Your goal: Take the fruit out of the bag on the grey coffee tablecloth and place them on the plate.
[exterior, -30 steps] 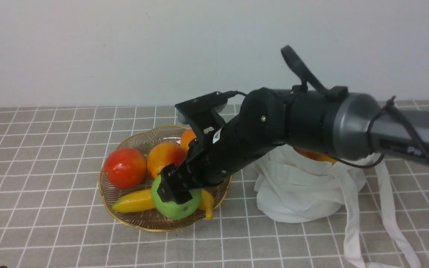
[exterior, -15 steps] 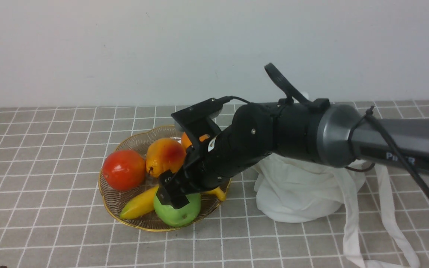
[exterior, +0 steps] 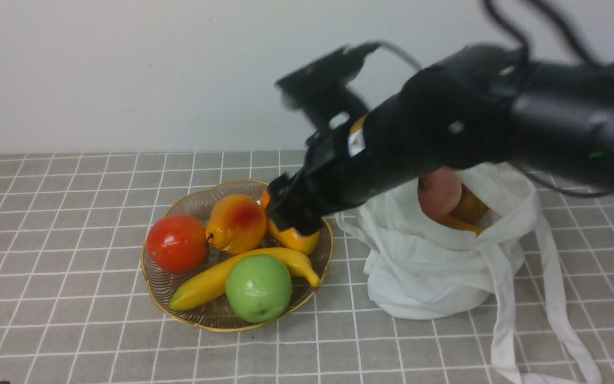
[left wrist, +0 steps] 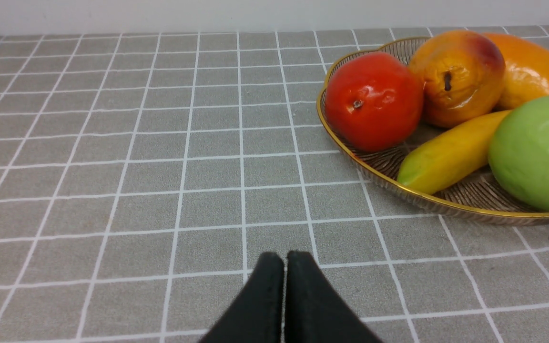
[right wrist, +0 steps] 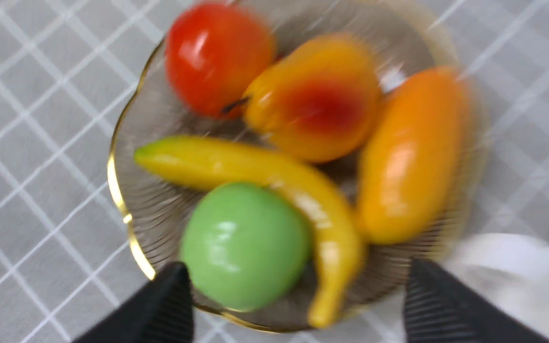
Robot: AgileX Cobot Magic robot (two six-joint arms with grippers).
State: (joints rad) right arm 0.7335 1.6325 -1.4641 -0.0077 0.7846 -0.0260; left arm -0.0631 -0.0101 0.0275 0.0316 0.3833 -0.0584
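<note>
On the grey coffee tablecloth (exterior: 72, 186) the glass plate (exterior: 216, 326) holds several fruit: a green apple (exterior: 258, 288) at its front, a red apple (exterior: 177, 244), a yellow-red pear (exterior: 236, 223), a banana (exterior: 205, 282) and an orange mango (exterior: 296, 241). My right gripper (exterior: 292, 212) hangs open and empty above the plate's right side, blurred by motion; in its wrist view (right wrist: 297, 267) the green apple (right wrist: 243, 245) lies below, apart from the fingers. The white bag (exterior: 435, 272) stands right of the plate, with a pinkish fruit (exterior: 439, 193) and an orange piece (exterior: 469, 210) inside. My left gripper (left wrist: 284, 259) is shut, low over the cloth.
The bag's long white straps (exterior: 504, 320) trail over the cloth toward the front right. A white wall (exterior: 126, 69) closes the far edge. The plate's gold rim (left wrist: 427, 200) lies right of and beyond my left gripper.
My right gripper has moved away from the green apple, which now rests on the plate, and has risen up and to the right. The banana shifted; the bag's mouth now shows.
</note>
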